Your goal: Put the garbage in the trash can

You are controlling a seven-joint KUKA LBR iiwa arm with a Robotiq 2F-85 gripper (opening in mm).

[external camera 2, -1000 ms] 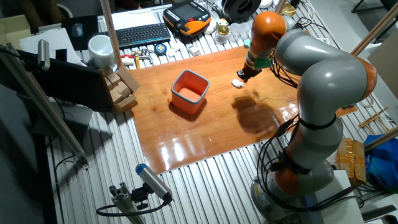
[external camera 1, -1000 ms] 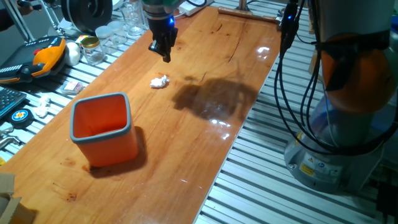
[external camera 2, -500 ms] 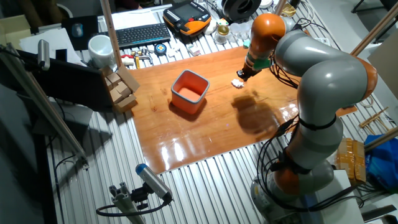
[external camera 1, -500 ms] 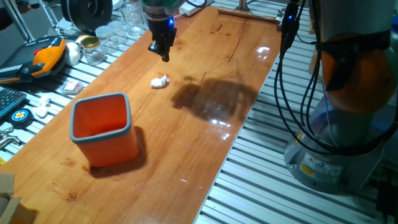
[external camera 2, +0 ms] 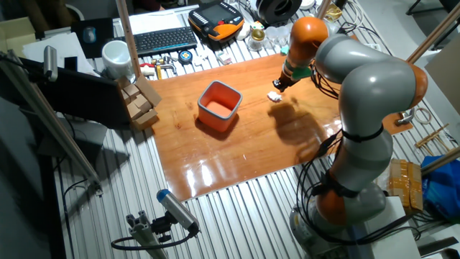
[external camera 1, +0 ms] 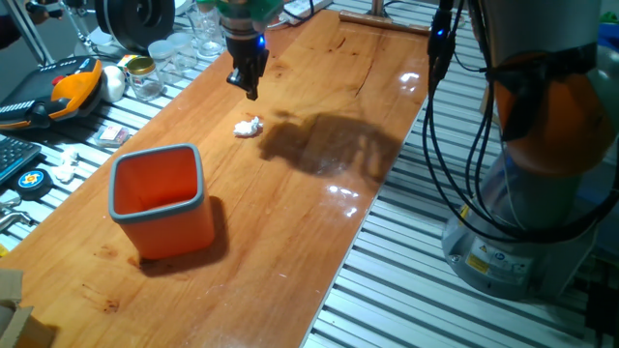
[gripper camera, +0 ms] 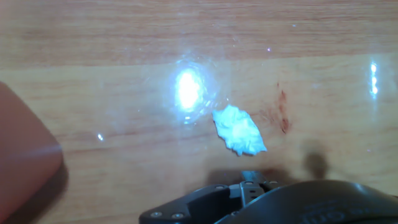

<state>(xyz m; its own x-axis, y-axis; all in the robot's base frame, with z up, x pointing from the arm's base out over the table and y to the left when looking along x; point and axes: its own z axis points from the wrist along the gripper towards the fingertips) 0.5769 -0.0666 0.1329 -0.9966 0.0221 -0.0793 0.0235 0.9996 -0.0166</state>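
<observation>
- The garbage [external camera 1: 249, 126], a small crumpled white wad, lies on the bare wood of the table [external camera 1: 319, 222], so no part of the task is finished yet.
- The gripper [external camera 1: 248, 85] hangs above the table, at about 12 o'clock from the wad in one fixed view, near it but not touching it.
- The gripper carries nothing. Its fingers look close together in the fixed views, and the claw is clenched; in the hand view only the dark body shows at the lower edge.
- In the hand view the wad [gripper camera: 239, 130] is a little right of the middle, beside a bright light spot and a reddish stain on the wood.
- The trash can [external camera 1: 160, 198], an orange bin with a grey rim, stands upright with its mouth free, at about 7 o'clock from the wad and well apart from it. Nothing shows inside it from this side.
- In the other fixed view, the bin [external camera 2: 219, 106] is at 9 o'clock from the wad [external camera 2: 274, 96].
- What is left, in my judgement: to come down over the wad, grasp it, carry it over the bin and release it there.
</observation>
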